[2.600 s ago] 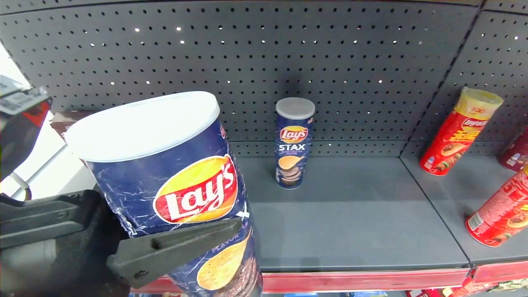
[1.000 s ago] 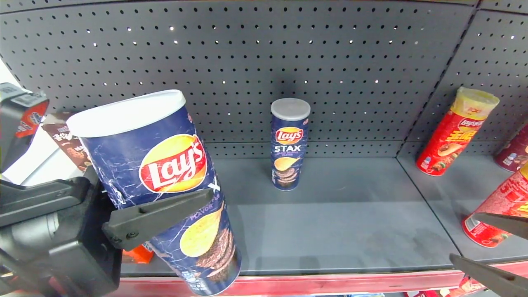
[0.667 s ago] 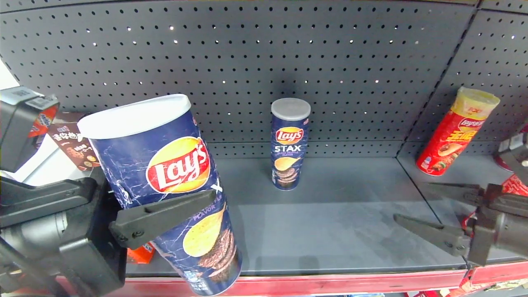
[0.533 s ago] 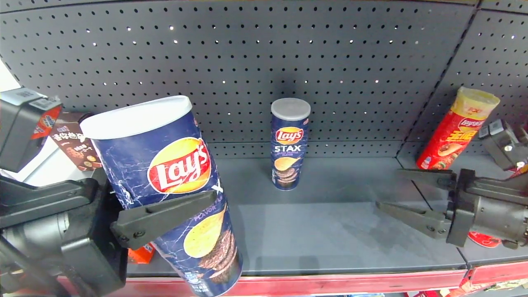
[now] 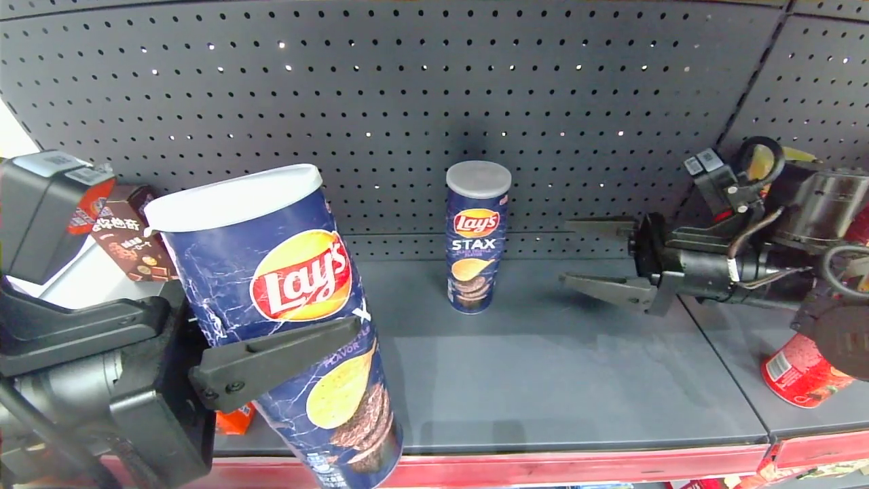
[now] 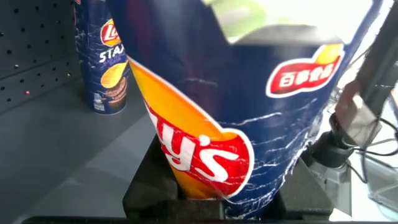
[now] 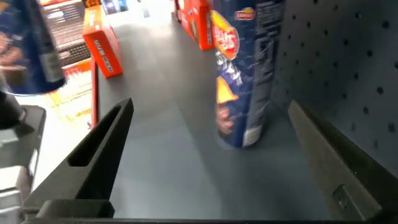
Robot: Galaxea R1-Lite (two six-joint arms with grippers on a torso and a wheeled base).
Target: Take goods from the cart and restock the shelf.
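Chip canister, dark blue with a white lid: clamped in the left gripper, fingers closed on the tube a little below its middle, lid end leaning toward the robot's left, base hanging low at the red front lip of the shelf; impossible to tell whether touching it. Probably weighs little. Looks like a stiff card tube under a glossy wrap, so likely to twist or slide between smooth fingers and to dent under a hard squeeze. Best gripped across the mid-body, as now, never by the lid. Tall and narrow, so prone to toppling; wants righting before release. Around it, by size: dark pegboard back wall closing off the rear; flat grey shelf deck, smooth and seemingly level, with broad bare room between the held tube and a second blue canister standing upright near the back wall; right gripper, spread wide and holding nothing, hovering above the deck to the right of that standing canister and apart from it; red can in the neighbouring bay to the right, partly hidden behind the right arm; brown box and orange box at the shelf's left end, close behind the held tube.
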